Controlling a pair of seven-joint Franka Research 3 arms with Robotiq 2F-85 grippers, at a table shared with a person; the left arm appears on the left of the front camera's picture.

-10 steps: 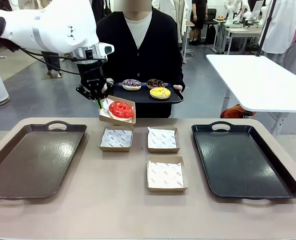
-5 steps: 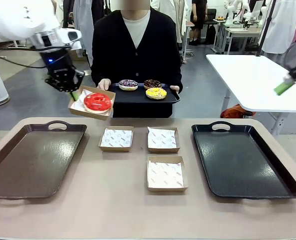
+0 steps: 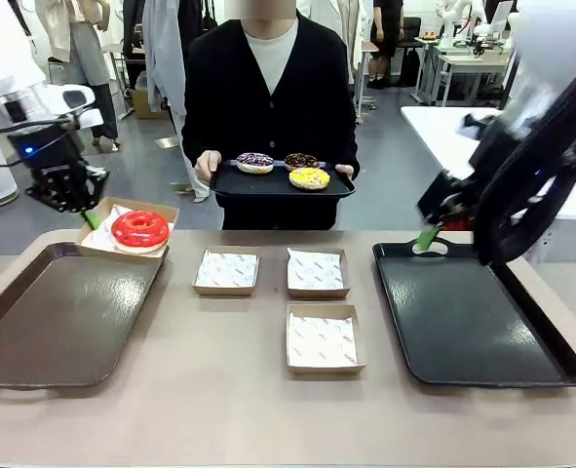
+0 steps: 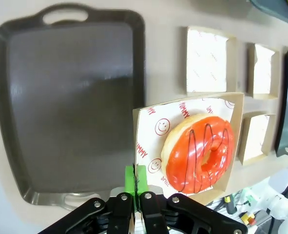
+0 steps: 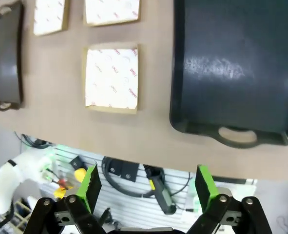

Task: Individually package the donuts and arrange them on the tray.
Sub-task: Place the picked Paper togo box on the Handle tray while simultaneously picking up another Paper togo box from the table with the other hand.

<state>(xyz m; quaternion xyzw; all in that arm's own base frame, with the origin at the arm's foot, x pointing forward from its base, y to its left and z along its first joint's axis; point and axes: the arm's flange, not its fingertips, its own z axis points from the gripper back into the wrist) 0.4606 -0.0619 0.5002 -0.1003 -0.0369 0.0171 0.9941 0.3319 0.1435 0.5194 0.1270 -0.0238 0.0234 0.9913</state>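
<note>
- The table (image 3: 210, 419) is bare along its near edge. The nearest box (image 3: 325, 339), empty and paper-lined, sits mid-table with open lanes to the trays on either side.
- The left tray (image 3: 54, 322) and the right tray (image 3: 482, 331) both have bare beds, raised rims and handles at the near and far ends.
- A second box (image 3: 226, 271) and a third box (image 3: 317, 272), both empty, stand side by side just behind the nearest one, with a gap between them.
- The left gripper (image 3: 88, 214) points down from a bent wrist and is clamped on a corner of the carried box (image 3: 163, 208). That box hangs at the left tray's far right corner, and the red donut (image 3: 139, 228) lies inside it. The box is held well above the rim.
- The left wrist view adds the green pads (image 4: 130, 176) pressed together on the box's rim and liner.
- The right gripper (image 3: 432, 230) hovers above the right tray's far handle, its arm slanting in from the upper right. The right wrist view shows its fingers (image 5: 91, 183) spread wide with nothing between them.
- Farthest off, the person (image 3: 268, 88) holds a serving tray (image 3: 231, 181) clear of the table. It carries a sprinkled donut (image 3: 255, 162), a chocolate donut (image 3: 302, 161) and a yellow donut (image 3: 310, 177).
</note>
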